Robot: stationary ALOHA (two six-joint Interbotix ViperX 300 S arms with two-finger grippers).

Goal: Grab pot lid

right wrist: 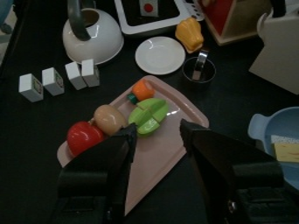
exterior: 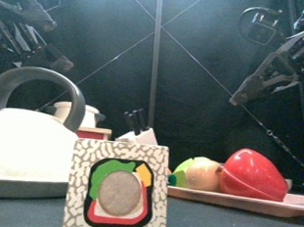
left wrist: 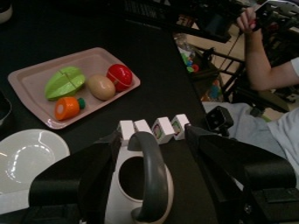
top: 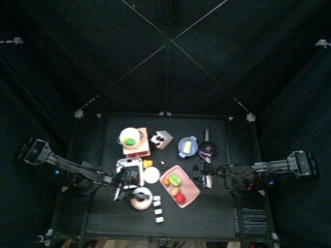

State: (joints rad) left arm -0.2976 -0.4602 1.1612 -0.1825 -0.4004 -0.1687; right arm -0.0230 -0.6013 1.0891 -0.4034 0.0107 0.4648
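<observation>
Evidently we are only starting: our left end effector is hanging open over the kettle, the right end effector is gaping above the pink tray, and no pot lid is clearly showing.

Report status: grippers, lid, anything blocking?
Left gripper open above kettle. Right gripper open above tray. Lid not grabbed; can't pick it out. No blocker seen.
</observation>
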